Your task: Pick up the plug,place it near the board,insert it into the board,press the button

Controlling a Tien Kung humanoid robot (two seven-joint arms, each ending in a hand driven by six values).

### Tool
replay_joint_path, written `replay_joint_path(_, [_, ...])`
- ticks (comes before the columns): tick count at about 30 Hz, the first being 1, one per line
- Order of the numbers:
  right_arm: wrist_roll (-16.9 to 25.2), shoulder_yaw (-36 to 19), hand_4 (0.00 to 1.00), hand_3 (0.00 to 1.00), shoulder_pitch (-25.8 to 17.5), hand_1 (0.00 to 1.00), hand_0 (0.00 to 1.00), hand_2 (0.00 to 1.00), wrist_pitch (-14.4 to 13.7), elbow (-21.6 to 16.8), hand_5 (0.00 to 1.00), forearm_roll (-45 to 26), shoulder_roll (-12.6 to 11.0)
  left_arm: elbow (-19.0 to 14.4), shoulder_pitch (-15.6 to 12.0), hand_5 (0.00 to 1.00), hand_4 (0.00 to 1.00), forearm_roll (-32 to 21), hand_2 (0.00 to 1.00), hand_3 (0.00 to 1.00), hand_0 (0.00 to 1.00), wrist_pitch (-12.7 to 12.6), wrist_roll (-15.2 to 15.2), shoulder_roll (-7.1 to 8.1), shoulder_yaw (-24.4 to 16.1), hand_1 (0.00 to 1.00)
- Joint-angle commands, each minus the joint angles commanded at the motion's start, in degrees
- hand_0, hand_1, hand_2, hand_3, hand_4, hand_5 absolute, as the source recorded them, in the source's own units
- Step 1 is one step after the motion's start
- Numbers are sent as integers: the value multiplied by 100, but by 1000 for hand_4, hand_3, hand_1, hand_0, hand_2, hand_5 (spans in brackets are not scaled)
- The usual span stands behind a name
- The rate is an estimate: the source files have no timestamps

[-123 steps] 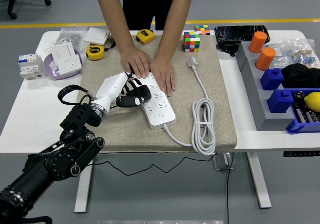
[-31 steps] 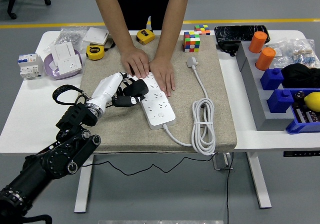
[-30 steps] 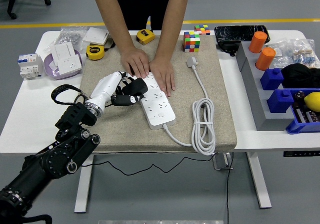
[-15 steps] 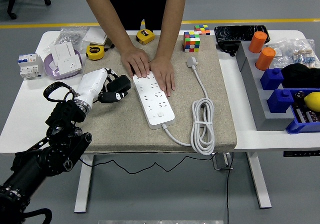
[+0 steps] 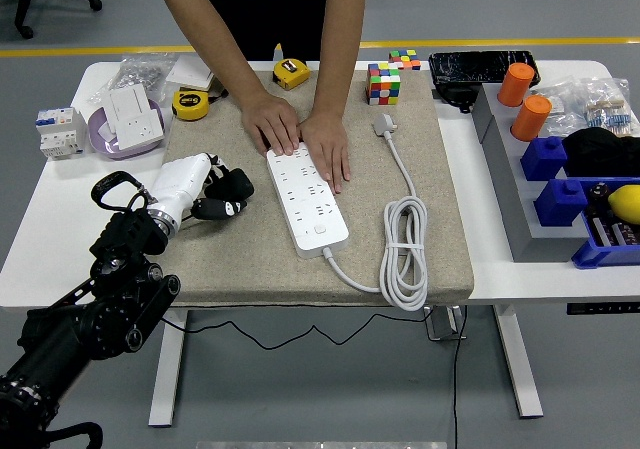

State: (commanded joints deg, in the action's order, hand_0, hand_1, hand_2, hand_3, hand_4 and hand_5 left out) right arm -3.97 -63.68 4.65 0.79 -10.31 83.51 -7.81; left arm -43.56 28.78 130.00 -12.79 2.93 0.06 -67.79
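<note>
Left hand (image 5: 205, 191) over the mat (image 5: 250, 259), fingers curled, holding nothing, just left of the power strip (image 5: 306, 195); a person's 2 hands (image 5: 300, 137) press the strip's far end; plug (image 5: 384, 124) lies unplugged right of them.

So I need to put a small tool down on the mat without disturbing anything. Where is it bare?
Bare mat lies near its front edge, left of the power strip. The left hand hovers over the mat's left edge. A person's hands press the strip's far end; the coiled cable crowds the right.
</note>
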Motion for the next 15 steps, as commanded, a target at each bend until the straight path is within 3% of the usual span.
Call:
replay_joint_path(1, [-1,-4,883,605,-1,717,809,693,0,0,570,5,0,-8,-2,261,834,0,708,612,837,34,20,7,2,818])
replay_joint_path(6, [1,-34,883,605,-7,717,809,693,5,0,570,34,-3,-78,-27,261,834,0,708,612,837,341,166,56,-24,818])
replay_joint_path(7, [2,-38,884,605,-6,718,809,694,6,0,569,38,-4,-113,-38,372,998,0,860,789,998,422,210,69,-30,998])
replay_joint_path(12, [0,-72,884,605,3,718,809,694,9,0,569,66,-6,-361,-100,372,998,0,860,789,998,511,432,123,-113,998])
replay_joint_path(13, [-1,-76,883,604,4,718,809,694,10,0,572,69,-6,-412,-107,713,998,0,998,976,998,523,460,130,-141,998])
replay_joint_path(15, [-1,-85,883,604,9,718,809,694,12,0,572,74,-6,-562,-120,713,998,0,998,976,998,573,492,148,-228,998])
